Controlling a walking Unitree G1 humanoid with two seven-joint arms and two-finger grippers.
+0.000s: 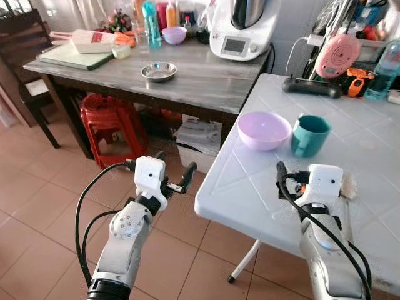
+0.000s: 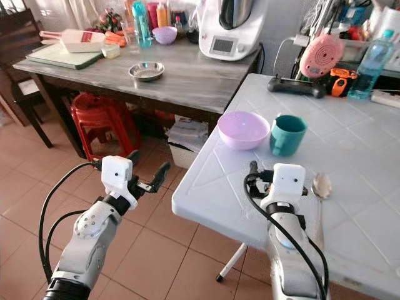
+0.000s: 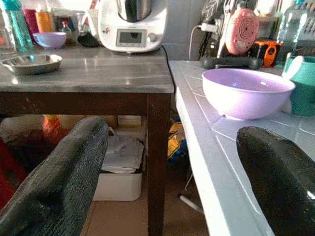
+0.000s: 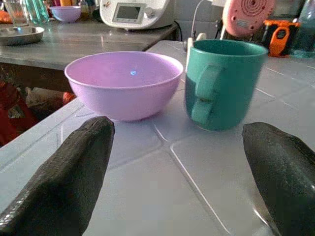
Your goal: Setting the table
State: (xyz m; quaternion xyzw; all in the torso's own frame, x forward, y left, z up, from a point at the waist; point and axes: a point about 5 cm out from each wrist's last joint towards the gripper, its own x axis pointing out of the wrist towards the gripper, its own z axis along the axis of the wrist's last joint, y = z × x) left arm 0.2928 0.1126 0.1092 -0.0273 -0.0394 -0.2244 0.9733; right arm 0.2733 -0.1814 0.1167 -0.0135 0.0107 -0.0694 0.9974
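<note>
Grey wooden table (image 1: 206,78), white kitchen machine (image 1: 244,28), red stool (image 1: 109,122), pink speaker (image 1: 337,55), water bottle (image 2: 370,65)

Lilac plastic bowl (image 2: 243,129) upright on white desk (image 2: 350,150), near its left edge, nothing visible inside. Teal mug (image 2: 287,134) upright just beside it at bowl's 3 o'clock, handle toward the near side; contact between them unclear. Metal spoon (image 2: 321,186) lies flat on desk at mug's 5 o'clock, bowl end toward the mug, handle partly hidden.
</note>
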